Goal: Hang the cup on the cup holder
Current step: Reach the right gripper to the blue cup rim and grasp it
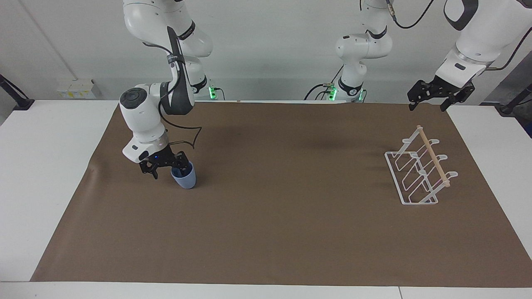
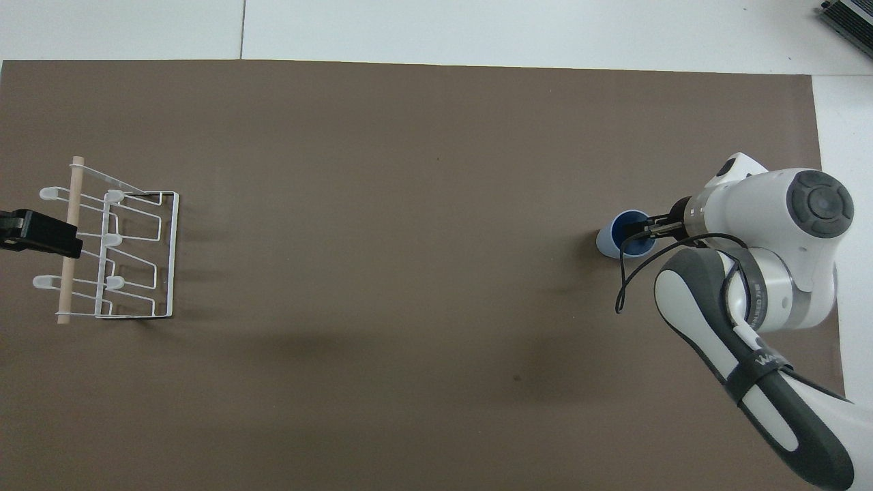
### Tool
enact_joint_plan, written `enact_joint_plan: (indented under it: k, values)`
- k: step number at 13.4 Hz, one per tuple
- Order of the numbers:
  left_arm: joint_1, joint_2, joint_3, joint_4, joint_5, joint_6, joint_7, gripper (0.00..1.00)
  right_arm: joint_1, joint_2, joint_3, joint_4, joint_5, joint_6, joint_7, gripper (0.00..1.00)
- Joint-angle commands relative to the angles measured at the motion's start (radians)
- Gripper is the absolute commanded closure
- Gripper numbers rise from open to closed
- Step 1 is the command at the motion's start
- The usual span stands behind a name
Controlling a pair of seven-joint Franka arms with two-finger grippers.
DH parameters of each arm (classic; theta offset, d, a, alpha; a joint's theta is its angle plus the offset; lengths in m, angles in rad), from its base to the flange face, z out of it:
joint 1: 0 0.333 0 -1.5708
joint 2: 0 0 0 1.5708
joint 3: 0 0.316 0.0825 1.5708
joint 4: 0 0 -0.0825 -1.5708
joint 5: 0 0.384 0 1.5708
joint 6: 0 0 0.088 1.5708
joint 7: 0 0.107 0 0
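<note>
Brown paper mat point(image 1: 266, 232) over a white table point(image 1: 45, 174), plain white wall up top. Light-blue cup point(image 1: 184, 179) upright on the mat toward the right arm's end of the table, well apart from the cup holder point(image 1: 417, 176), mouth open to the overhead camera, dark blue inside. Right gripper point(image 1: 165, 164) down at the cup's rim, one finger dipping into the mouth on the edge nearer the right arm's end; grip on the rim not started yet, the jaws are still wide open. Same story from overhead, right gripper point(image 2: 646, 226) tip sitting over the cup point(image 2: 617, 239) edge. White wire cup holder point(image 2: 129, 256) way down at the left arm's end, flat on the mat, wooden dowel point(image 1: 433, 155) across its raised side, prongs all bare. Left gripper point(image 1: 430, 97) waiting up in the air, over the mat edge by the cup holder, jaws spread wide, nothing in them. Only a black bit of the left gripper point(image 2: 37, 233) poking in overhead, across the dowel point(image 2: 70, 239).
</note>
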Motion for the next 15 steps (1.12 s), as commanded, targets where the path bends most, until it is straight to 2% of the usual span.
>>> enact_joint_plan:
  k: [1, 2, 11, 12, 15]
  values:
    - [-0.002, -0.029, 0.004, -0.035, -0.003, 0.013, -0.010, 0.00, -0.014, -0.026, 0.008, -0.031, 0.000, 0.008, -0.019, 0.71]
    - [-0.002, -0.029, 0.004, -0.035, -0.003, 0.013, -0.010, 0.00, -0.014, -0.028, 0.008, -0.033, 0.000, 0.002, -0.017, 1.00]
    - [-0.002, -0.029, 0.004, -0.035, -0.003, 0.013, -0.010, 0.00, -0.001, -0.028, 0.009, -0.016, 0.000, -0.037, 0.001, 1.00]
    - [-0.002, -0.029, 0.004, -0.035, -0.003, 0.013, -0.010, 0.00, 0.000, -0.031, 0.011, 0.031, 0.001, -0.107, 0.001, 1.00]
    - [-0.002, -0.029, 0.004, -0.035, -0.003, 0.013, -0.010, 0.00, 0.015, -0.095, 0.031, 0.302, 0.018, -0.444, 0.000, 1.00]
